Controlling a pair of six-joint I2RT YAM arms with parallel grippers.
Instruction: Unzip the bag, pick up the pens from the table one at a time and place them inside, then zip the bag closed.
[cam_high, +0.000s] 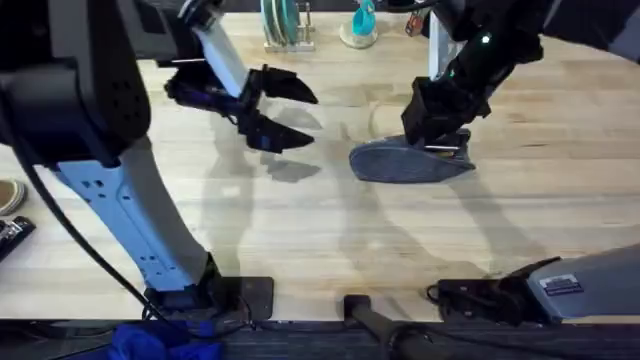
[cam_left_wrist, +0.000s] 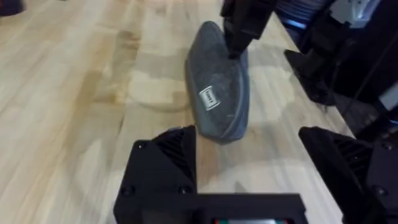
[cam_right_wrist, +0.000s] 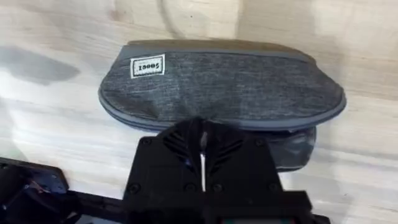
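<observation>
pale wooden planks with visible grain make up the table (cam_high: 330, 240), which spreads across the overhead view, with lighter worn patches near its middle. along its far edge stand a small rack of plates (cam_high: 283, 25) and a teal item (cam_high: 362, 22) on a dish; at the near left edge lie a round brownish object (cam_high: 8, 195) and a dark flat thing (cam_high: 12, 238). the bag (cam_high: 405, 163), grey-blue fabric with a small white label, is held up off the table right of centre, lengthwise across. the right gripper (cam_high: 448, 150) holds the bag's far side, toward the right, its black fingers pressed together on the zipper edge. the left gripper (cam_high: 285, 115) hangs above bare table left of the bag, apart from it, fingers spread wide and holding nothing.
</observation>
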